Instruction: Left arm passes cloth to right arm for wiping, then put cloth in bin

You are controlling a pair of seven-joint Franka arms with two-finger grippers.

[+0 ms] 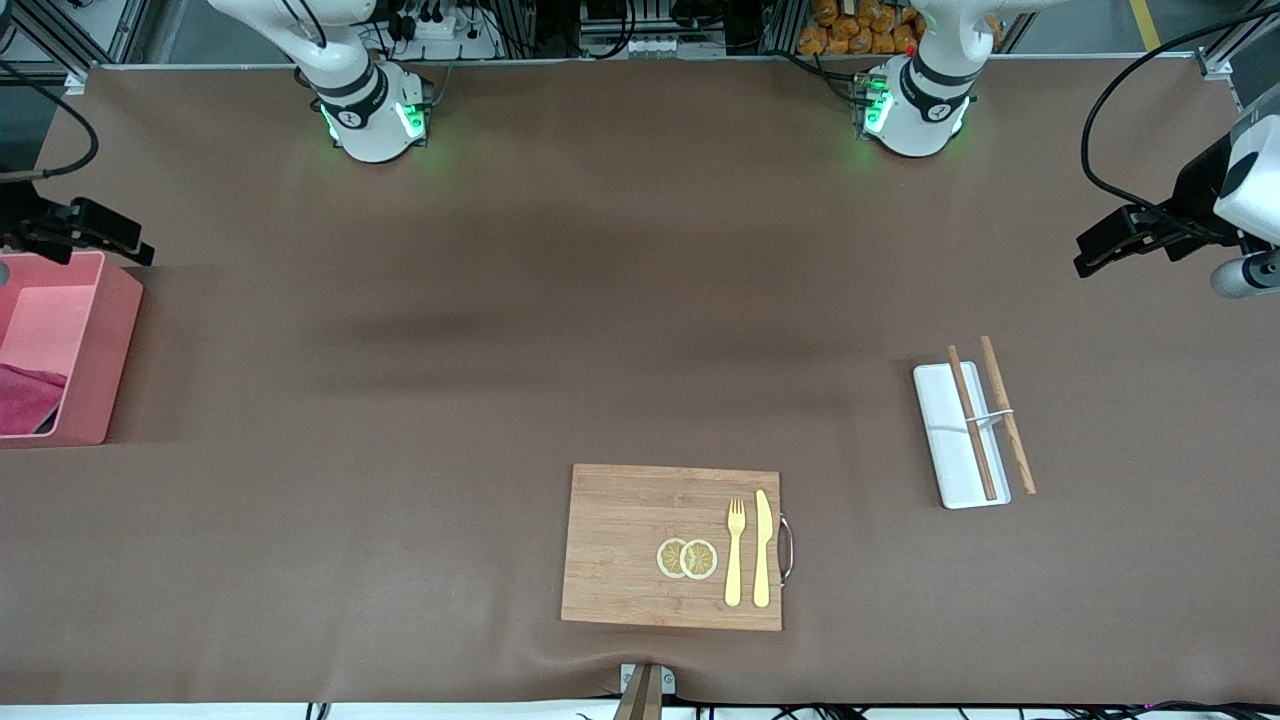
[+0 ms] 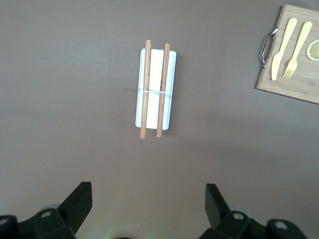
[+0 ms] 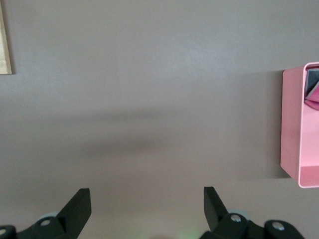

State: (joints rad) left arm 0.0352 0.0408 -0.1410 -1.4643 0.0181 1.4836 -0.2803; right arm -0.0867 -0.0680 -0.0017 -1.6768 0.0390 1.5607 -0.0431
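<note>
The crimson cloth point(image 1: 25, 395) lies crumpled inside the pink bin point(image 1: 100, 340) at the right arm's end of the table. In the right wrist view, a corner of the cloth point(image 3: 313, 97) shows in the bin point(image 3: 291, 124). My right gripper point(image 1: 120, 238) hangs above the table by the bin's rim, open and empty point(image 3: 147, 204). My left gripper point(image 1: 1100, 250) hangs over the left arm's end of the table, open and empty point(image 2: 148, 204), above bare mat beside the white tray.
A wooden board point(image 1: 630, 540) with a yellow fork, a knife and two lemon slices lies near the front camera; it also shows in the left wrist view point(image 2: 294, 79). A flat white tray point(image 1: 945, 440) carries two wooden chopsticks point(image 2: 152, 89).
</note>
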